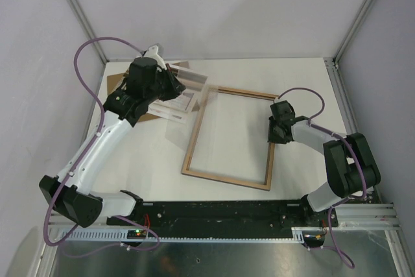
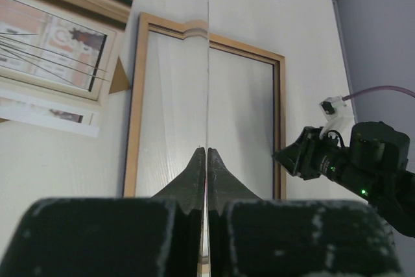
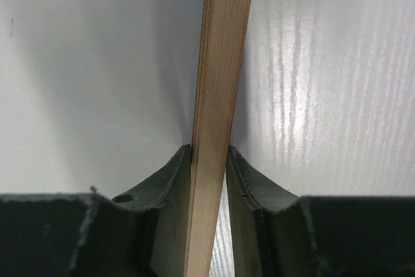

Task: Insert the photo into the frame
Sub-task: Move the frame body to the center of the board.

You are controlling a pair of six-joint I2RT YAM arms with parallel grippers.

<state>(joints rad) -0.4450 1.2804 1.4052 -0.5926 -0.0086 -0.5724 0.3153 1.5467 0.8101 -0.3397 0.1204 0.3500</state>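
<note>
Right fingers (image 3: 183, 163), closest up, are clamped on the frame (image 1: 194, 147), one on each side of its right-hand wooden rail. That frame lies wood side up in the middle of the tabletop (image 1: 298, 82), and its opening is bare. Left fingers (image 2: 198, 167) are pinched shut on a thin clear sheet (image 1: 193, 87), over toward the far-left corner. The photo (image 2: 55, 40) sits in that same corner on a brown board (image 1: 115, 87), not in the frame yet. Our guess is the sheet goes in first. We'd pin the frame firmly, bring the sheet over level, then set one edge into the recess and lay it down slowly so it doesn't ride up on a rail.
</note>
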